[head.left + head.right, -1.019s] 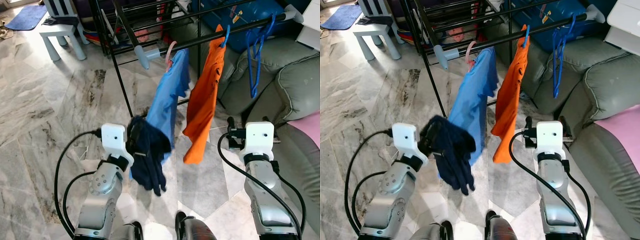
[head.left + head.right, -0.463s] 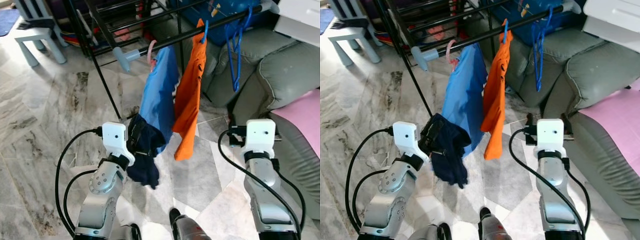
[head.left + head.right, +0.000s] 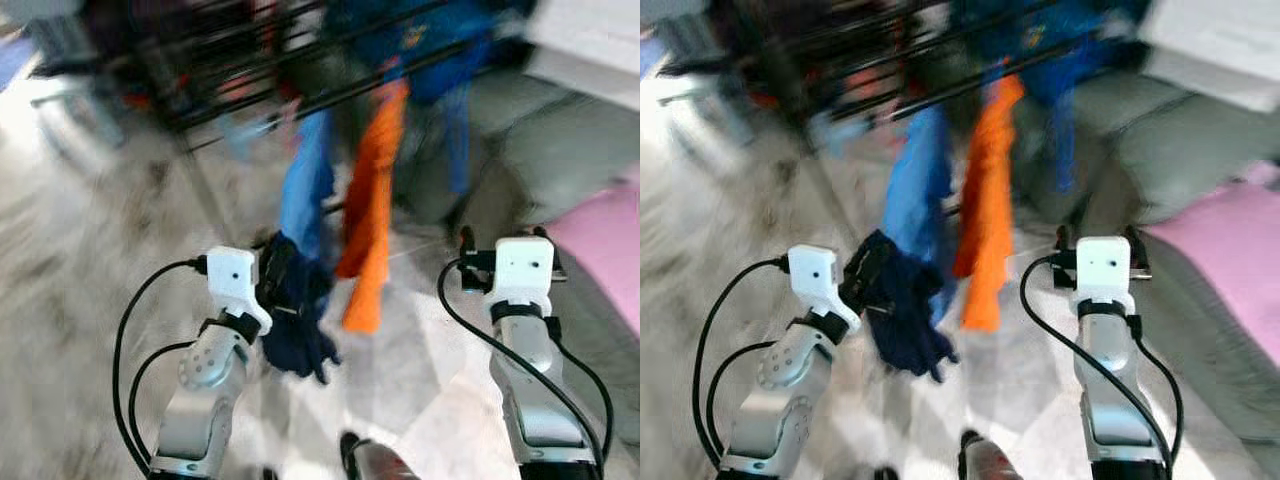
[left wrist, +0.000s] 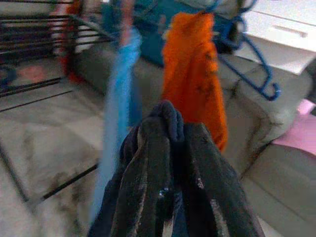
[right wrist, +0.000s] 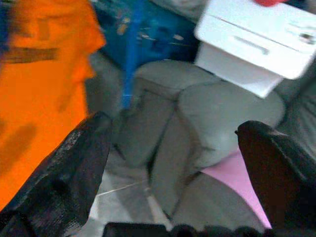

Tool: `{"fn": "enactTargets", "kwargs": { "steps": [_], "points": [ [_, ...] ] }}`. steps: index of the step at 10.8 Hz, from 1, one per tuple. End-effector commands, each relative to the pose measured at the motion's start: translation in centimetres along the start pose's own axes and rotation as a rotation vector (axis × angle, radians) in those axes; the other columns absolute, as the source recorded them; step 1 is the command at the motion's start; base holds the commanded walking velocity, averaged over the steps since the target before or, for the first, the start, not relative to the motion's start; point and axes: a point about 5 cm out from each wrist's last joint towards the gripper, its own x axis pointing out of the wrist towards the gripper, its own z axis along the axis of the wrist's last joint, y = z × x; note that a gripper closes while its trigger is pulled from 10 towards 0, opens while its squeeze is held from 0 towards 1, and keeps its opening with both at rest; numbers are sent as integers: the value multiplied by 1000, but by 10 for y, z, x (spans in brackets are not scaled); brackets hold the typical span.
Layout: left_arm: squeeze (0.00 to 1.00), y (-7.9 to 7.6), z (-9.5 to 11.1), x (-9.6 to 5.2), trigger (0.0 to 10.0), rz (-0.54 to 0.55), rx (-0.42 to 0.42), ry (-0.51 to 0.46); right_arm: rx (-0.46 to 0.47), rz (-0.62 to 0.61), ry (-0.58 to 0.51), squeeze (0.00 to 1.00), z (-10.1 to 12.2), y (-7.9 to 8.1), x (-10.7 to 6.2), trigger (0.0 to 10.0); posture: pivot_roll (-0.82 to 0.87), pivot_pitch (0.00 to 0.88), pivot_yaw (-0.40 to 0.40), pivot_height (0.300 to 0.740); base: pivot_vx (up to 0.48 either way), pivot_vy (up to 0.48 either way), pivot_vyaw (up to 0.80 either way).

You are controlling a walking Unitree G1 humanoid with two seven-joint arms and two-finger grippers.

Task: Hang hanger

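1. Overall, the head views are blurred: the left gripper [image 3: 272,285] is clamped on a dark navy garment [image 3: 298,325] below the rack rail [image 3: 940,90], just beside the light blue shirt [image 3: 305,185] and orange shirt [image 3: 368,215]. The right gripper [image 3: 505,240] rides empty beside the grey sofa [image 3: 1200,150].
2. Left wrist view: black fingers [image 4: 148,182] pinch the navy cloth; any hanger inside cannot be made out. The blue hanger [image 4: 254,59] hangs beyond the orange shirt.
3. Right wrist view: fingers [image 5: 64,173] spread wide, holding nothing.
4. Likely best: steady first, then lift the garment to a free stretch of rail.
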Motion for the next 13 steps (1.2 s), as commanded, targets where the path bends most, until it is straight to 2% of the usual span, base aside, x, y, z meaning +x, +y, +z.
{"fn": "enactTargets", "kwargs": {
  "steps": [1,4,8,11,13],
  "points": [
    [0,-5,9,0,10000,-33,0,-39,-18,-7,11,0,-3,-3,0,10000,-108,231,21,740,428,0,-800],
    [0,-5,7,-1,10000,-30,8,-29,-13,-2,17,0,-5,-3,0,10000,-108,234,21,740,373,0,-719],
    [0,-4,5,-1,10000,-15,9,-13,-15,18,16,0,-4,-1,2,10000,-107,237,20,740,0,0,0],
    [0,-3,4,-1,10000,-6,16,-6,2,97,19,0,-3,-1,17,10000,-107,243,21,740,0,0,0],
    [0,-1,4,-1,10000,4,21,0,37,172,36,0,1,1,34,10000,-104,249,22,740,0,0,0]
  ]
}}
